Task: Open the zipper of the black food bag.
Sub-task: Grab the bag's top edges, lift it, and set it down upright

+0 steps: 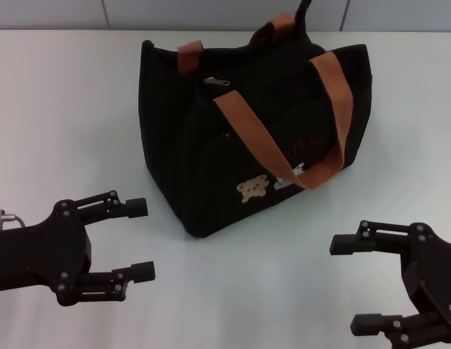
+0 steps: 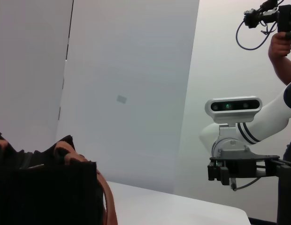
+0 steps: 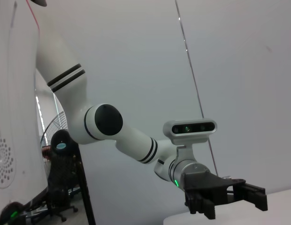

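Both grippers hover open above the white table [image 1: 80, 109]: left gripper [image 1: 142, 240], right gripper [image 1: 353, 283]. Beyond and between them stands the boxy black fabric food bag [image 1: 211, 145], its black zipper [image 1: 217, 83] with silver pull closed.

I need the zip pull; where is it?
In the head view, the silver zip pull lies on top of the black bag, toward its left end, between the orange handles.

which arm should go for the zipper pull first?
Probably left. The zipper pull sits on the left part of the black food bag's top, on the left hand's side. The right hand is across the bag, with a strap handle between. Both hands are open, off the bag.
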`<state>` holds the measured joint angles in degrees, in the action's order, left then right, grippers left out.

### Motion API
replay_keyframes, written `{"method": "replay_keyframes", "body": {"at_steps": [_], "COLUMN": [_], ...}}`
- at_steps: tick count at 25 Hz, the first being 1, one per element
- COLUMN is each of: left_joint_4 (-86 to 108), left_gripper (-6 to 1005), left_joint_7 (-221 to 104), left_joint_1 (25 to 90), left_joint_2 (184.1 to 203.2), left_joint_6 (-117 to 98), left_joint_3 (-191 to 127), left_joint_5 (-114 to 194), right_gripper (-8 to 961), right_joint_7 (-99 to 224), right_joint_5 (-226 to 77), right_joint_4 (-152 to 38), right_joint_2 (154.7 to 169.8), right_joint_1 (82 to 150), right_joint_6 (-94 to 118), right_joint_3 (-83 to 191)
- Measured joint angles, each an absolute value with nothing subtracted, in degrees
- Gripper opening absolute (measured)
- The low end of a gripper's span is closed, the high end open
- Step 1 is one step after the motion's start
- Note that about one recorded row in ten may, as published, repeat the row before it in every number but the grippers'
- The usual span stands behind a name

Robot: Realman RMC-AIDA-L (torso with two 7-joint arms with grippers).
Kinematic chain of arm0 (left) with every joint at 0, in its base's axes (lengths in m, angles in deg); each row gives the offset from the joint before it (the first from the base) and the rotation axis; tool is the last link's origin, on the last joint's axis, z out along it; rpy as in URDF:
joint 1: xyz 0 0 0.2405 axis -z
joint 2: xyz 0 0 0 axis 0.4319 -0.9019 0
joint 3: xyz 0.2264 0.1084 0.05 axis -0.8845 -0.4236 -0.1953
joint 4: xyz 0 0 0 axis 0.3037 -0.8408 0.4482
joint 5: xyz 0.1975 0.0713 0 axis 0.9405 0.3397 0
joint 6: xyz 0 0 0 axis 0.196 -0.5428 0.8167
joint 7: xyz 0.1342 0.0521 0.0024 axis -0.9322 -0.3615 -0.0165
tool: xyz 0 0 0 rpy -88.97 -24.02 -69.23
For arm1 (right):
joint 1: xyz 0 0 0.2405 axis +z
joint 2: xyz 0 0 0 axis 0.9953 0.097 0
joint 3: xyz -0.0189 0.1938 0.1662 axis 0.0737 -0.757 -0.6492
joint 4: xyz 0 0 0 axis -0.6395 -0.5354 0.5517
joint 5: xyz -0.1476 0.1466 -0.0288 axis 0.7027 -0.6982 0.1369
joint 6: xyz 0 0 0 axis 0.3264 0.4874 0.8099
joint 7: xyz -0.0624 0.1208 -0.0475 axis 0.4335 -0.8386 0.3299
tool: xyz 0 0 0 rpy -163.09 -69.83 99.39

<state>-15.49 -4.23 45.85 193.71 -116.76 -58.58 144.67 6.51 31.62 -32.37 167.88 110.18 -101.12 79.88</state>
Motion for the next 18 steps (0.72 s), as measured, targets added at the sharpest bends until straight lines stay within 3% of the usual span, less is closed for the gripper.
{"method": "replay_keyframes", "body": {"at_steps": [5, 10, 15, 18], "left_joint_4": [-15.49, -15.52, -13.45, -8.76], "left_gripper": [825, 821, 817, 814], "left_joint_7": [-4.23, -4.55, -5.83, -8.30], "left_joint_1": [45.98, 46.06, 46.24, 47.11], "left_joint_2": [194.21, 195.14, 197.44, 197.56], "left_joint_6": [-116.76, -116.33, -110.29, -105.92], "left_joint_3": [-58.78, -59.41, -59.04, -58.98], "left_joint_5": [144.84, 144.99, 144.50, 143.12], "right_gripper": [834, 834, 834, 835], "right_joint_7": [6.79, 7.21, 7.53, 7.58], "right_joint_5": [31.48, 31.44, 31.07, 30.95], "right_joint_4": [-32.67, -32.91, -33.00, -33.13], "right_joint_2": [167.90, 167.97, 168.18, 168.17], "right_joint_1": [110.05, 110.02, 108.82, 107.89], "right_joint_6": [-100.69, -100.00, -97.24, -95.69], "right_joint_3": [79.56, 79.52, 73.81, 70.03]}}
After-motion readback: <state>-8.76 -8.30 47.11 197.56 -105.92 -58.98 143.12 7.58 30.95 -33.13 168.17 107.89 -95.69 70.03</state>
